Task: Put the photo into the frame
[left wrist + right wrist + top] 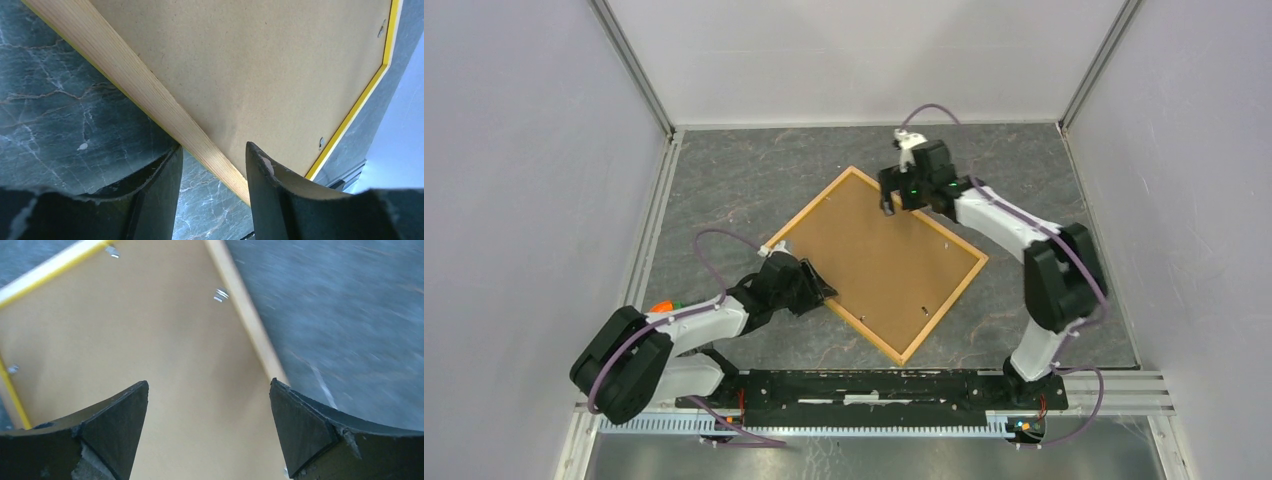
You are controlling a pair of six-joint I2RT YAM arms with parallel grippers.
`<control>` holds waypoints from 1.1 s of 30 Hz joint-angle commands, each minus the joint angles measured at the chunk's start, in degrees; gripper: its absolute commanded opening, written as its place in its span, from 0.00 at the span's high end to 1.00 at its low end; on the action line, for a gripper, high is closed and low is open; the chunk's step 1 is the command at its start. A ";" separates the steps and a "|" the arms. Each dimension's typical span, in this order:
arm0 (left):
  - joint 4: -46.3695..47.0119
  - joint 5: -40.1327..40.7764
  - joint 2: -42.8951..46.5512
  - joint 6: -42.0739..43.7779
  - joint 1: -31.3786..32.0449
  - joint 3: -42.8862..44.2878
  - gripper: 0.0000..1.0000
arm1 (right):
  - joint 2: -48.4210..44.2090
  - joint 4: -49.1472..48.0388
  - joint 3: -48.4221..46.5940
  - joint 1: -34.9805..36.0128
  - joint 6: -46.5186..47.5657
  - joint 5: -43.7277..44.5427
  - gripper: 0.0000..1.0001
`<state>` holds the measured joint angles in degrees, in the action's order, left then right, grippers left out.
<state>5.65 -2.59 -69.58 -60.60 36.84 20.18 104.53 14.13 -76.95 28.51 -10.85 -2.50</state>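
Note:
The orange-yellow frame [944, 312] lies face down and askew on the dark table, with the brown fibreboard backing panel [884, 265] set in it. The photo is not in view. My left gripper [822, 290] is at the frame's left edge. In the left wrist view it [212, 150] is open, the wooden rail [125, 75] running between the fingertips: one fingertip is outside the rail, the other over the backing [260, 65]. My right gripper [890, 205] is open and empty above the backing near the frame's far corner. It also shows in the right wrist view [210, 385].
Small metal tabs [220, 294] sit along the frame's inner edge, and two show in the left wrist view [321, 142]. The dark marbled table [754, 190] is boxed in by white walls on three sides. The arm bases' rail [874, 385] runs along the near edge.

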 commanded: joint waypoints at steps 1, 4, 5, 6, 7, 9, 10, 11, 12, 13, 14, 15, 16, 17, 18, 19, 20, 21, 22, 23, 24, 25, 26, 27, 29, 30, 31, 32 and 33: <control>-5.38 2.85 -3.32 -0.75 -0.97 1.78 0.43 | -10.77 -0.80 11.44 -8.13 4.22 2.65 0.04; -7.50 3.40 -4.84 -2.24 -1.05 2.75 0.51 | -16.28 -3.60 20.29 -11.49 4.07 0.89 0.04; -7.74 3.82 -5.03 -2.62 -1.07 2.75 0.55 | -17.36 -3.84 22.18 -12.23 3.65 1.49 0.04; -7.94 4.30 -5.21 -2.91 -1.06 2.71 0.59 | -18.34 -3.96 24.16 -13.03 3.45 2.10 0.04; -8.13 5.03 -5.26 -3.22 -1.06 2.58 0.65 | -19.06 -4.41 25.81 -13.70 3.49 2.15 0.05; -8.88 6.72 -5.18 -3.56 -1.07 2.34 0.74 | -20.70 -5.99 29.60 -15.27 3.22 2.15 0.05; -9.51 7.73 -5.08 -3.95 -1.07 2.23 0.79 | -21.43 -6.79 30.88 -15.97 3.23 3.19 0.05; -9.60 8.33 -4.96 -4.16 -1.08 2.00 0.82 | -21.98 -7.39 32.14 -16.29 3.61 3.58 0.06; -9.00 8.71 -4.97 -4.18 -1.07 1.60 0.84 | -22.24 -7.88 32.81 -16.34 4.14 4.27 0.06; -8.32 8.91 -5.03 -4.18 -1.07 1.30 0.86 | -22.30 -8.10 33.36 -16.38 4.68 4.78 0.08; -8.13 9.13 -5.23 -4.22 -1.13 1.22 0.88 | -22.22 -8.08 33.51 -16.31 5.47 4.76 0.10; -8.45 9.18 -5.35 -4.11 -1.13 1.39 0.89 | -21.95 -7.91 33.59 -16.34 6.03 4.74 0.12; -8.55 9.32 -5.58 -3.78 -1.16 1.56 0.89 | -21.64 -7.91 33.70 -16.35 6.19 4.71 0.13; -8.55 9.33 -5.57 -3.66 -1.11 1.61 0.90 | -21.42 -7.97 33.79 -16.30 6.53 4.65 0.13; -8.47 9.38 -5.65 -3.58 -1.16 1.54 0.90 | -21.14 -8.51 33.92 -16.36 7.00 4.14 0.13; -8.24 9.38 -5.57 -3.63 -1.12 1.45 0.90 | -20.99 -9.20 33.97 -16.36 7.11 4.06 0.13; -8.05 9.43 -5.48 -3.65 -1.16 1.30 0.91 | -20.72 -9.83 34.05 -16.36 7.20 4.38 0.13; -7.95 9.45 -5.48 -3.65 -1.16 1.26 0.91 | -20.20 -10.11 33.76 -16.26 7.43 4.77 0.12; -7.96 9.49 -5.49 -3.61 -1.16 1.26 0.92 | -19.80 -10.15 33.44 -16.29 7.57 5.08 0.12; -7.90 9.52 -5.52 -3.65 -1.15 1.18 0.92 | -19.34 -9.91 33.00 -16.22 7.56 6.27 0.13; -7.87 9.53 -5.41 -3.65 -1.15 1.13 0.92 | -19.06 -9.67 32.59 -16.16 7.51 8.04 0.13; -7.81 9.49 -5.41 -3.65 -1.16 1.02 0.92 | -18.99 -9.62 32.48 -16.08 7.58 8.90 0.13; -7.73 9.55 -5.33 -3.64 -1.16 1.00 0.92 | -18.96 -9.89 32.47 -16.09 7.59 9.37 0.13; -7.60 9.56 -5.23 -3.64 -1.15 0.91 0.92 | -18.69 -9.96 32.36 -16.11 7.67 9.60 0.13; -7.52 9.56 -5.23 -3.64 -1.15 0.82 0.92 | -17.78 -9.81 32.04 -15.98 7.86 9.55 0.14; -7.55 9.62 -5.21 -3.73 -1.16 0.80 0.92 | -17.25 -9.76 31.95 -15.88 7.86 9.61 0.15; -7.47 9.63 -5.30 -3.74 -1.16 0.82 0.93 | -16.86 -9.89 31.95 -15.83 7.86 9.46 0.15; -7.43 9.59 -5.43 -3.67 -1.16 0.86 0.93 | -16.52 -9.86 31.94 -15.75 7.87 9.30 0.16; -7.45 9.61 -5.39 -3.70 -1.20 0.90 0.93 | -16.25 -10.02 31.95 -15.61 7.91 9.05 0.16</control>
<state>3.62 0.80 -72.84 -66.28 36.07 23.22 87.00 6.22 -43.42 12.38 -3.95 5.48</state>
